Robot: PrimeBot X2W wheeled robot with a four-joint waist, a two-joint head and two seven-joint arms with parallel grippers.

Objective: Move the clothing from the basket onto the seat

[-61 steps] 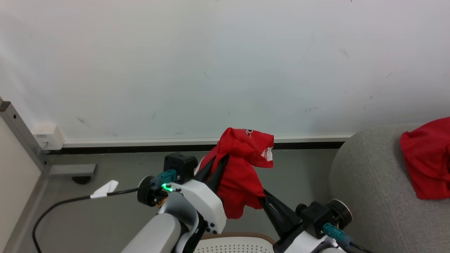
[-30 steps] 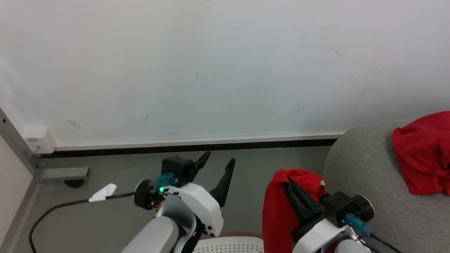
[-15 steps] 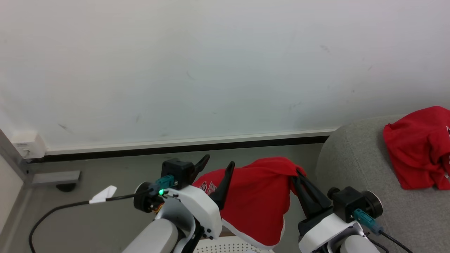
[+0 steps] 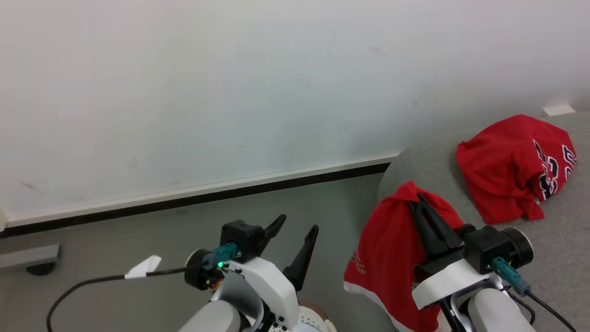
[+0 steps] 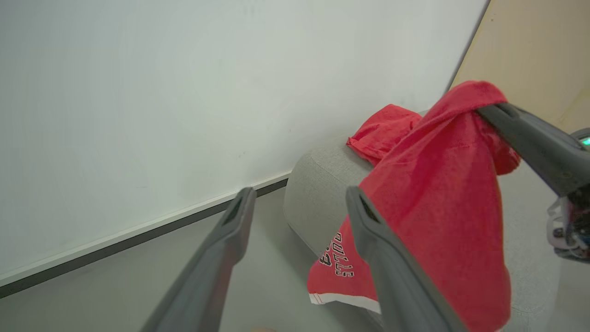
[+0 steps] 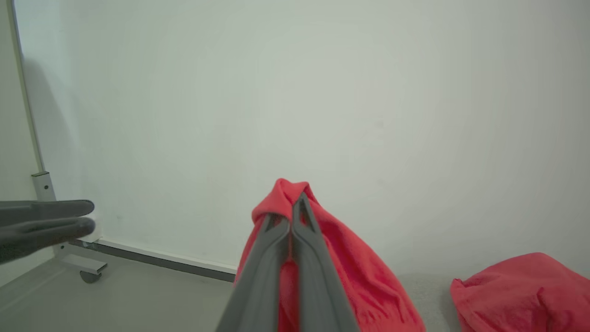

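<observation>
Two red sports garments were in the scene, one held and one already delivered. You had the right gripper [image 4: 417,197] clamped tight on a bunched fold of the red garment with the white hem band and white lettering [image 4: 392,263]. The pinch sat at the fingertips, so the rest of the cloth hung free beneath them. That high pinch probably served to lift the hem over the rounded edge of the large light grey upholstered seat [image 4: 557,263], which lay just beyond and to the right of that gripper. The held garment was not yet on it.

The left gripper [image 4: 298,222] had its fingers spread wide and gripped nothing. It stood to the left of the right gripper, apart from the cloth, apparently kept out of the carry path.

The red garment with the black white-edged number [image 4: 507,166] lay crumpled on the seat, beyond the right gripper's tips.

Limits of view:
- The round white perforated basket with the brown rim [image 4: 316,311] was cut off below the left gripper, so you could not check its contents.
- The hanging garment's lower edge ran out of frame behind the right wrist.
- Whether the cloth touched the seat's flank could not be determined.
</observation>
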